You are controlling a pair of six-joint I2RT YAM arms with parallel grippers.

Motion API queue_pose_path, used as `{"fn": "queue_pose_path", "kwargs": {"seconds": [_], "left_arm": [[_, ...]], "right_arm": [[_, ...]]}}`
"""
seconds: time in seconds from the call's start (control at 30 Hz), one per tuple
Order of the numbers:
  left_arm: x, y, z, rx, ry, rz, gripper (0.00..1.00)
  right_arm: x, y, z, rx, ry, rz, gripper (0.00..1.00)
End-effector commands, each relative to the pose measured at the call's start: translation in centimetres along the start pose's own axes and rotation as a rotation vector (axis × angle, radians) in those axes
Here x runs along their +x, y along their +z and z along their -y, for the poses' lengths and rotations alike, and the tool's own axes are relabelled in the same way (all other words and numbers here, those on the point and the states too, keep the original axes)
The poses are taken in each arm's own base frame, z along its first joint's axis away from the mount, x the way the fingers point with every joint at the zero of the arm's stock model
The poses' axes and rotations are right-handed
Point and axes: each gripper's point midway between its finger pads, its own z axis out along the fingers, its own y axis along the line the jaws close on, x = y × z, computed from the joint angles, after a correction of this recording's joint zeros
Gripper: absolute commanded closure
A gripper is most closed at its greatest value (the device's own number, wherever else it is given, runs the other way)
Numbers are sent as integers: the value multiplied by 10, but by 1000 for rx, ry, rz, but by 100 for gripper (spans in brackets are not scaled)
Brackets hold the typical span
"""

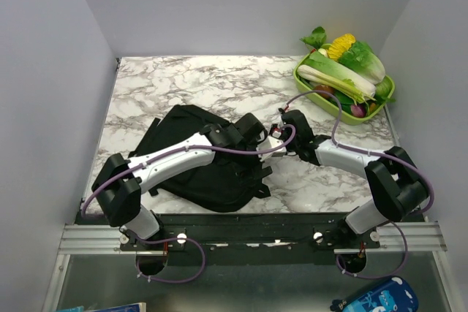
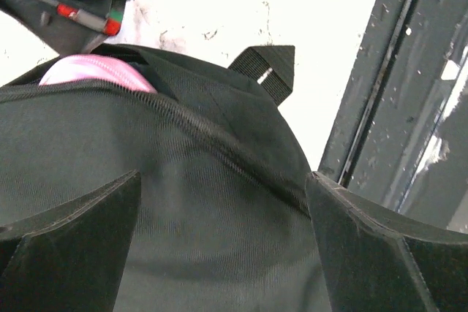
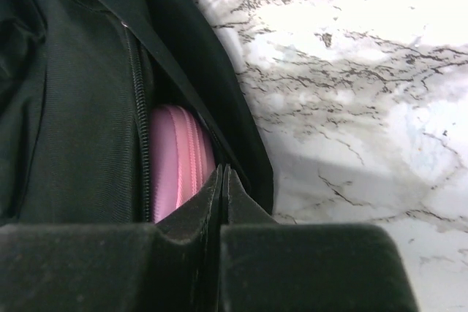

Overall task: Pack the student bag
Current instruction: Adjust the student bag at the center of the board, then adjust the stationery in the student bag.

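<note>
The student bag (image 1: pixel 197 162) is a black fabric backpack lying flat at the table's middle left. Its zip opening faces right, and a pink zipped case (image 3: pixel 179 158) sits inside it; the case also shows in the left wrist view (image 2: pixel 95 71). My left gripper (image 1: pixel 254 131) is open, its fingers spread wide over the bag's black fabric (image 2: pixel 219 239) near the opening. My right gripper (image 1: pixel 284 135) is shut, its tips (image 3: pixel 223 173) at the edge of the opening beside the pink case. I cannot see anything between its jaws. A strap end (image 2: pixel 270 67) sticks out from the bag.
A green tray (image 1: pixel 381 106) of leafy vegetables stands at the back right corner. White walls close in the marble table on three sides. A black rail (image 1: pixel 278 224) runs along the near edge, seen also in the left wrist view (image 2: pixel 395 107).
</note>
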Motion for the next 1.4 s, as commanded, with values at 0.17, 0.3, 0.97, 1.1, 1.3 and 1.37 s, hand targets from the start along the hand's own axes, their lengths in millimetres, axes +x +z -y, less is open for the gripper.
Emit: {"fn": "queue_pose_path", "kwargs": {"seconds": [0.17, 0.3, 0.97, 1.1, 1.3, 1.37], "left_arm": [[-3, 30, -28, -192, -33, -25, 1], [2, 31, -36, -236, 2, -49, 22], [-37, -31, -74, -364, 48, 41, 100], [-45, -45, -84, -374, 4, 79, 100], [-48, -47, -79, -326, -13, 109, 100], [-48, -47, -76, -308, -11, 114, 100]], "right_arm": [[1, -1, -18, -116, 14, 8, 95], [3, -1, -21, -140, 18, 0, 97], [7, -7, -42, -201, -28, 12, 99], [6, -12, -50, -223, -26, 15, 99], [20, -6, -63, -253, -38, -33, 99], [17, -5, -56, -195, -36, -28, 99]]}}
